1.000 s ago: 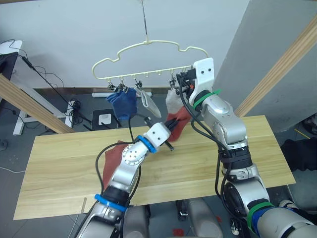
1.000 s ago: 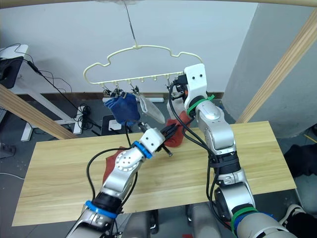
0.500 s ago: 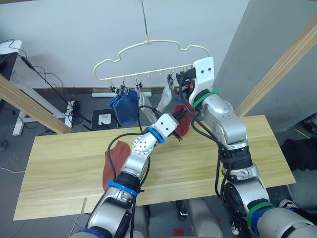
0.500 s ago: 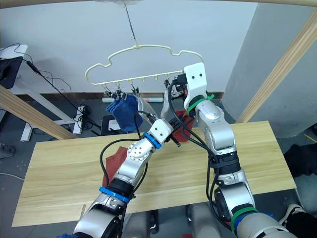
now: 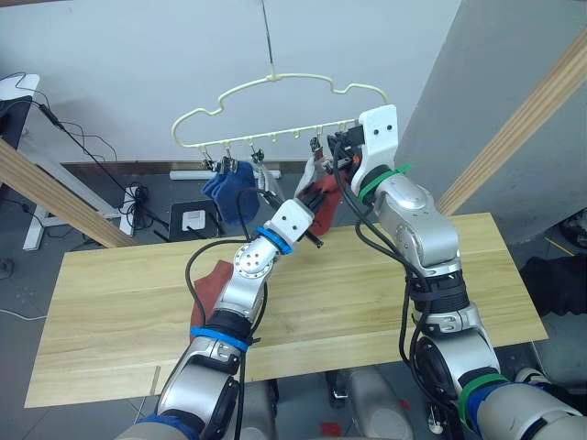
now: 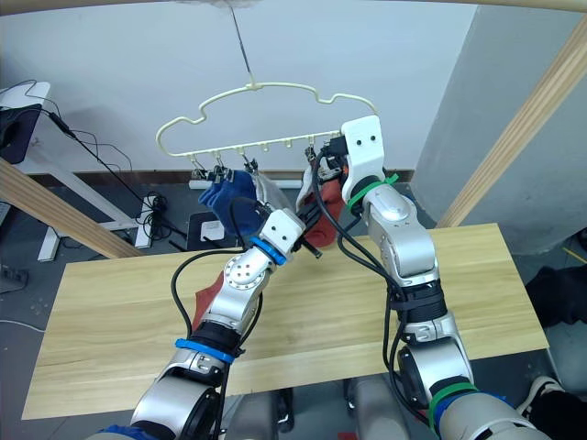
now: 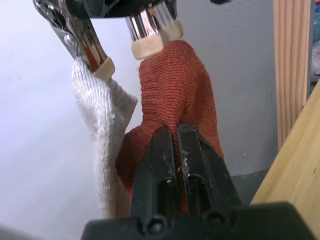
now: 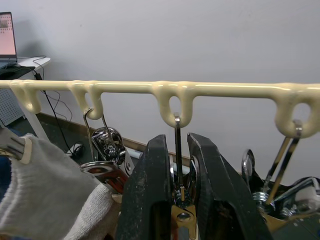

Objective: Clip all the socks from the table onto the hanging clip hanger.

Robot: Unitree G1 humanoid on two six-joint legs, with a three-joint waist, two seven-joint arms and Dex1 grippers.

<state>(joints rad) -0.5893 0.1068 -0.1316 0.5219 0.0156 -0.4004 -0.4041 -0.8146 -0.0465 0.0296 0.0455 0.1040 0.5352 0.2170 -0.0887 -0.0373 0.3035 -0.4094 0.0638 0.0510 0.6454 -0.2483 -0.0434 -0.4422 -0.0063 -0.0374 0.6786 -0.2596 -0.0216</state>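
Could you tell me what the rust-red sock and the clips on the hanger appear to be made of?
The rust-red sock looks like soft ribbed knit fabric, with visible stitch rows. The clips look like shiny metal, reflective, with pale tips, probably rubber or plastic.

White wall (image 5: 138, 55), grey floor (image 5: 37, 266) — cables (image 5: 92, 151), perhaps a power strip (image 5: 136, 197); slanted wooden poles (image 5: 523, 119).

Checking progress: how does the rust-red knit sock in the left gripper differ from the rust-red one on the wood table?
The held rust-red sock is raised to the hanger's metal clips, pinched by the left gripper; the other rust-red sock lies flat on the table, partly hidden behind the arm, ungripped. Both share colour and knit.
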